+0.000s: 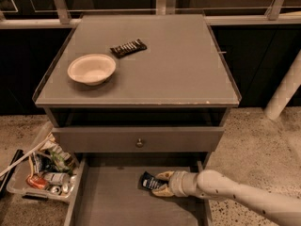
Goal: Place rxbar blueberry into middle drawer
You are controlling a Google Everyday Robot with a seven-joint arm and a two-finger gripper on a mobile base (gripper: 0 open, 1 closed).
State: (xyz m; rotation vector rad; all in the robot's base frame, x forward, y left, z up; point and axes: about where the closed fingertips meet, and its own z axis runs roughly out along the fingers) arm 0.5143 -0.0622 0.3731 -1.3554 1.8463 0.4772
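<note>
The hand reaches into the open middle drawer from the right, pinching one end of the blue bar. Bar is inside the drawer, toward its back right corner.

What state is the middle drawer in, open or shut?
Open. The drawer is pulled out below the knobbed front, grey floor exposed; the gripper is inside it at the blue bar.

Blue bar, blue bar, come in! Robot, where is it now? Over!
Tool low inside middle drawer, right side. Shut on rxbar blueberry, bar at the drawer floor. Nothing in the way. Over.
</note>
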